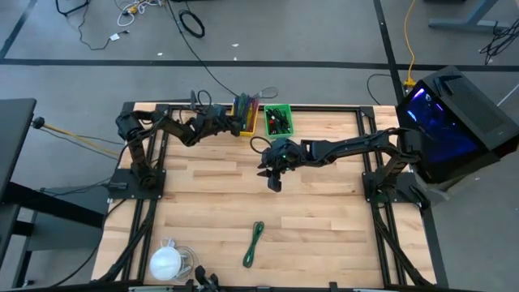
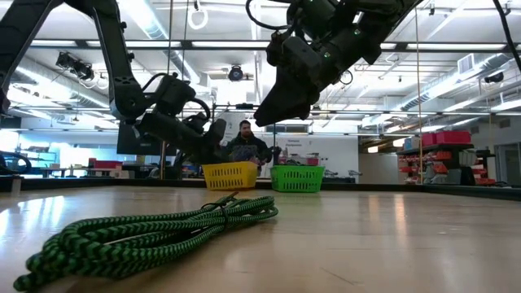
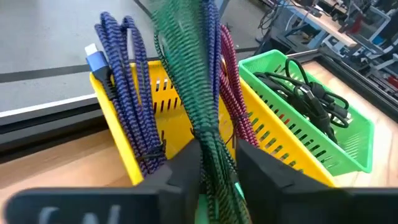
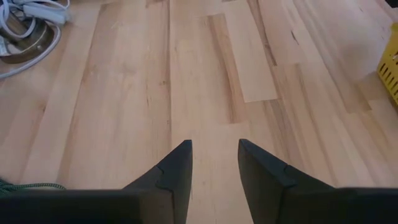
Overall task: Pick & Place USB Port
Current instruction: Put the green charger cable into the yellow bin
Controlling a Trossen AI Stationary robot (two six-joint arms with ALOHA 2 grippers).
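The left tool (image 3: 217,163) was letting go of a green cable (image 3: 198,93) over the yellow basket (image 3: 134,127) at the upper middle of the bench (image 1: 324,219). The right tool (image 4: 214,165) hung with fingers spread, holding nothing, over bare wood mid-frame. Another green cable (image 1: 255,243) lay at the lower middle, beside nothing else.

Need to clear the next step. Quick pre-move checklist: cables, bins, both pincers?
1. Left pincer is letting go of the green braided cable: ok, opening.
2. That cable is at the yellow bin: ok; released inside: not ok yet.
3. Right pincer empty and open above bare wood: ok.
4. Second green cable lies free on the table near the front: ok.
5. Green bin beside the yellow one, holding dark cables: ok.
6. Which cable type each bin takes: braided in the yellow, plain dark in the green.
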